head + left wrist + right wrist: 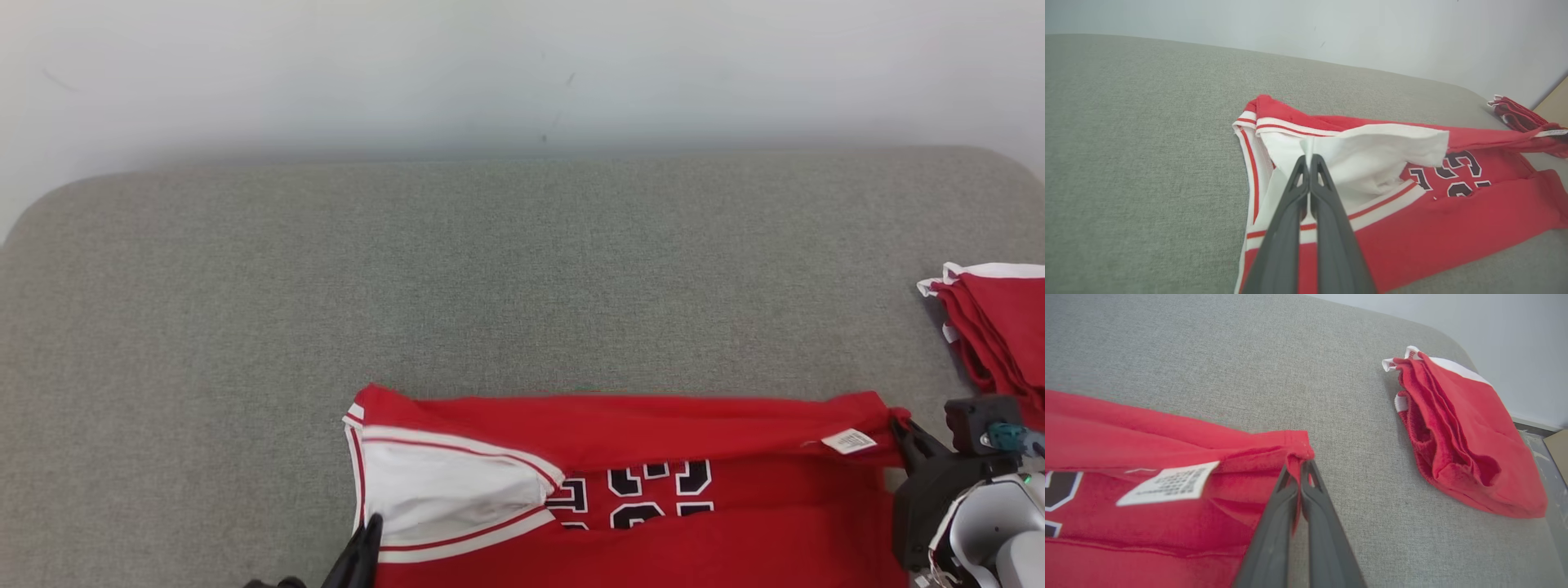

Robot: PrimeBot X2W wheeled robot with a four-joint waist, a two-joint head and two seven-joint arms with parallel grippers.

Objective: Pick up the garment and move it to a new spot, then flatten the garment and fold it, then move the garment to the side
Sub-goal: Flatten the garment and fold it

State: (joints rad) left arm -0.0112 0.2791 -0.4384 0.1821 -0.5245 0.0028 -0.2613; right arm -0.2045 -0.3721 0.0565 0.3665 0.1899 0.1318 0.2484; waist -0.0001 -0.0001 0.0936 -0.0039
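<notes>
Grey fabric-covered table [522, 269] against a white wall [522, 65].

Head view: red garment [653, 441], a jersey with dark numbers, lies along the table's near edge, about centre to right. Its far long edge is doubled over, with the white label [849, 442] showing. The left fingers [363, 547] sit at the garment's left end on the white panel. The right fingers [906, 433] sit at its right end corner. A pile of red garments [1000, 327] lies at the table's right edge, apart from the garment.

Left wrist view: left fingers [1308, 161] are closed tight, pinching a fold of the white fabric of the garment [1453, 220].

Right wrist view: right fingers [1298, 473] are closed, pinching the red hem corner of the garment [1126, 437], beside the label [1167, 484]. The pile [1466, 437] is well apart.

Progress, judged: the garment is placed and spread, with a lengthwise fold underway or just made. It isn't compact yet, so more folding and the move to the side are left.
</notes>
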